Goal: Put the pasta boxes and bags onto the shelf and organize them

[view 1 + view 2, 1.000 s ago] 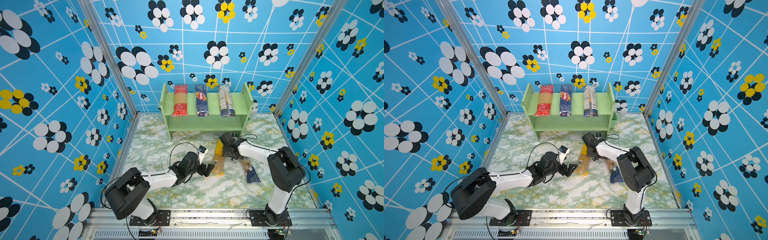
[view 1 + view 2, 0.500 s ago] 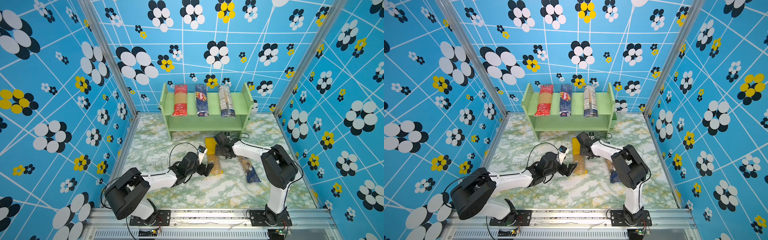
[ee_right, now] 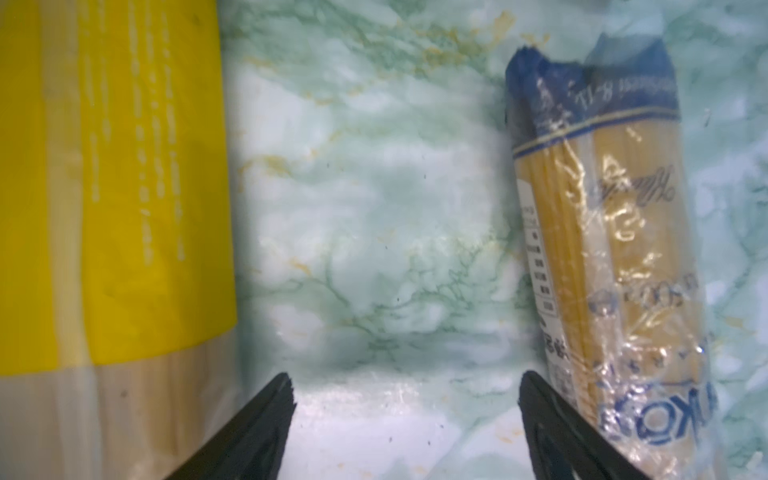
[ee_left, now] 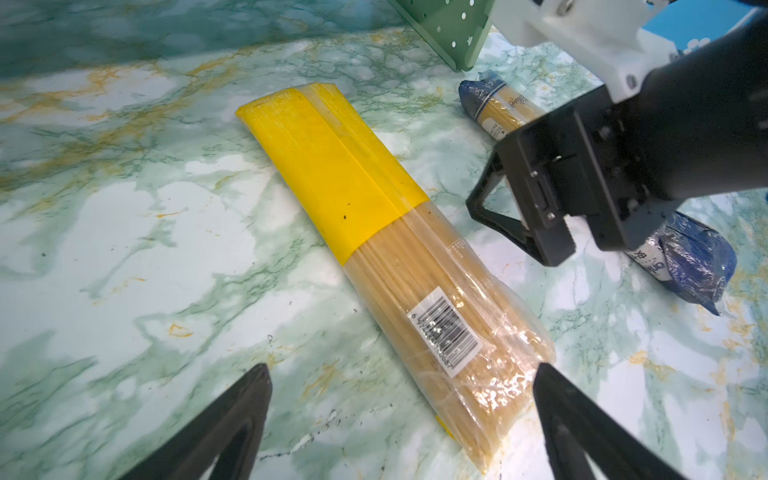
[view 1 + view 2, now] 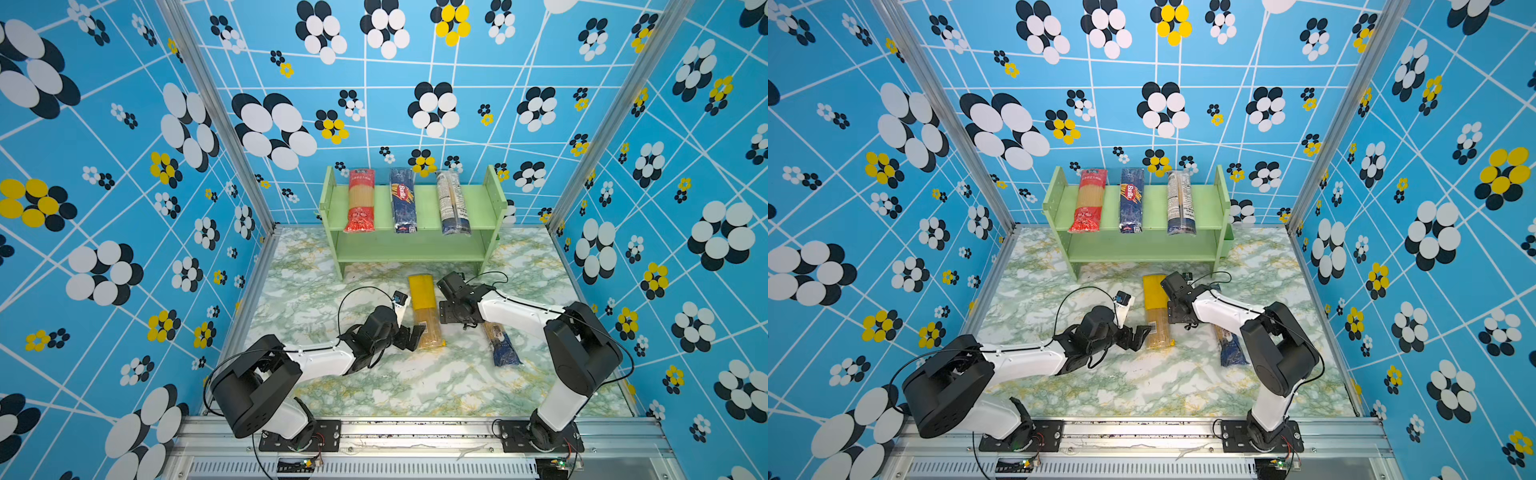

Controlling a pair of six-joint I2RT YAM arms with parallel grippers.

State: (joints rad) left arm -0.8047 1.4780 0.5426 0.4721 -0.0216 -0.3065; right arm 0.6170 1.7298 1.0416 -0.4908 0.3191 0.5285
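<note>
Read barcode [image 4: 446,332] on yellow-topped bag [image 4: 332,166] in left wrist view only. Found left hand [image 4: 401,370] wide open, empty, at its end; right hand [image 3: 406,381] open, empty, partly masking blue-ended bag [image 4: 698,257].

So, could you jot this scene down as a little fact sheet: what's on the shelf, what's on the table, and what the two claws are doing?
Shelf top tier: red bag, dark blue Barilla pack, blue pack with white label
Lower tier: nothing visible
Table: yellow-topped clear bag, clear bag with blue end
Left gripper: open, at the yellow-topped bag's clear end, not gripping
Right gripper: open, above bare table between those two bags
Held: nothing
</note>
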